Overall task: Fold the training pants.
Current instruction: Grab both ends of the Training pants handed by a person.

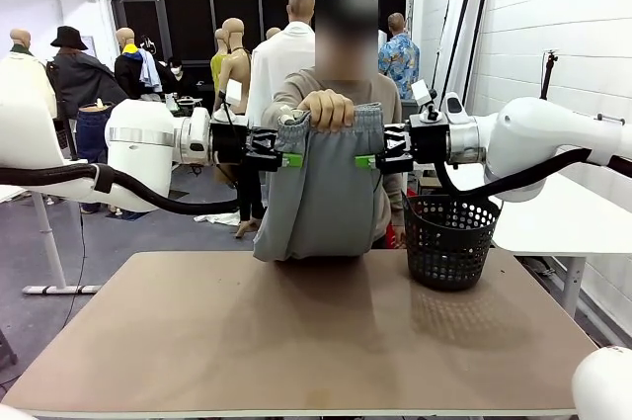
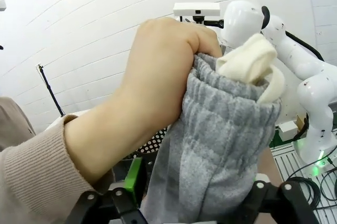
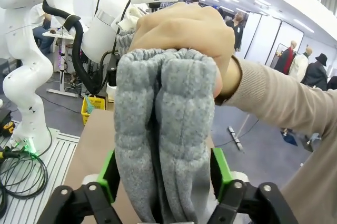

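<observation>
one hand [image 1: 327,109] of a person holds the training pants [image 1: 321,198] up, and they hang over the table [image 1: 247,341]. the left gripper [image 1: 288,159] and the right gripper [image 1: 369,161] each have a finger on either side of the cloth; squeezing or not, nobody can tell.

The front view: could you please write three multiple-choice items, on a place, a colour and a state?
1. Where is the black mesh basket? A. on the table, on the robot's right of the training pants; B. on the floor; C. on a chair.
2. What colour are the fingers' pads? A. red; B. blue; C. green.
3. How are the training pants? A. flat on the table; B. hanging from the person's hand; C. in the basket.
Key: 1 A, it stands on the tabletop; 2 C, green strips flank the cloth; 3 B, the hand grips the waistband.
</observation>
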